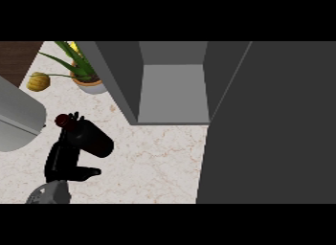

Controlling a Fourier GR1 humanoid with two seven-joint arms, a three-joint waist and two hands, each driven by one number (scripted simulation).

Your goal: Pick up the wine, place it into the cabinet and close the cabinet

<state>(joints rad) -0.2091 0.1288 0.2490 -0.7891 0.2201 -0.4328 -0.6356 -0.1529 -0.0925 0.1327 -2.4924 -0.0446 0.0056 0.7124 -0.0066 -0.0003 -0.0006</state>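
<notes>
The table (149, 158) looks like pale veined marble, the cabinet (269, 119) matt grey, the wine (93, 139) glossy dark.

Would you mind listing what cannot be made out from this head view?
- Wine bottle: its neck is partly hidden by the left robot hand curled round it.
- Right robot hand: nowhere in view.
- Cabinet interior: its upper part is cut off by the top edge.
- Potted plant: leaves cut off at the top.

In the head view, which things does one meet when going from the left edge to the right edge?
Grey appliance → yellow gourd → left hand on the wine → open cabinet → cabinet door.
</notes>
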